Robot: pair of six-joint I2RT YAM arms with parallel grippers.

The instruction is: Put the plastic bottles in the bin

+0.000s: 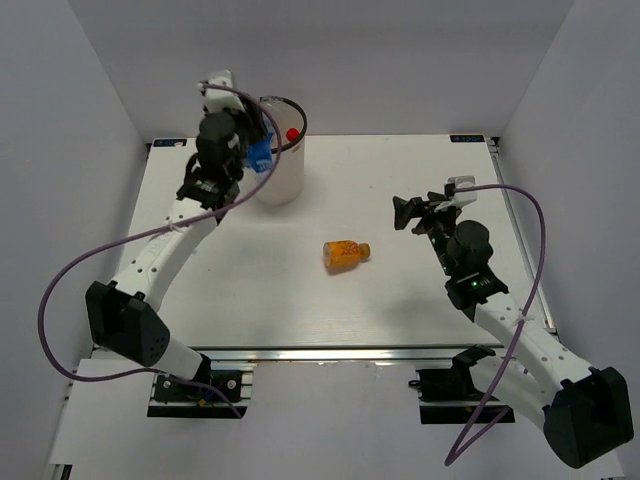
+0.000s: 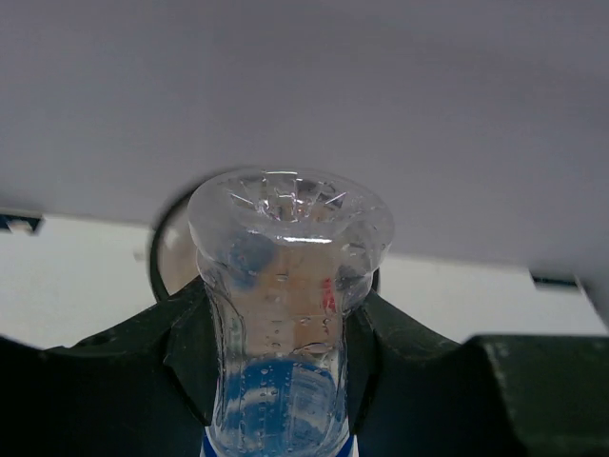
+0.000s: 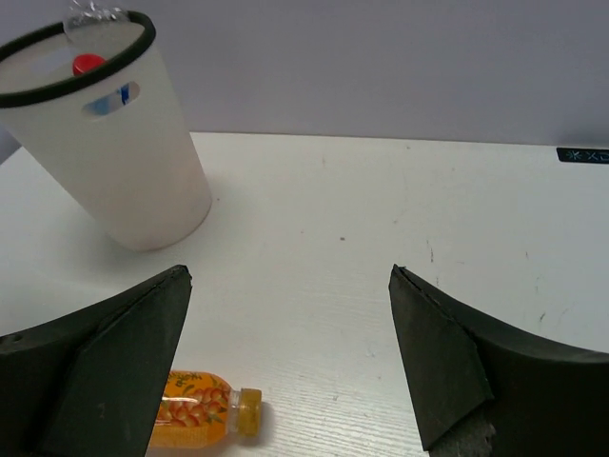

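The white bin [image 1: 280, 170] with a black rim stands at the back left of the table; it also shows in the right wrist view [image 3: 114, 152]. A red cap [image 1: 292, 133] shows inside it. My left gripper [image 1: 255, 150] is shut on a clear bottle with a blue label [image 2: 285, 314], held at the bin's rim, base pointing up towards the camera. A short orange bottle [image 1: 346, 254] lies on its side mid-table, also in the right wrist view [image 3: 205, 411]. My right gripper [image 1: 410, 212] is open and empty, above the table to the right of the orange bottle.
The table's back edge meets a grey wall. A black label [image 3: 582, 154] sits at the table's far right corner.
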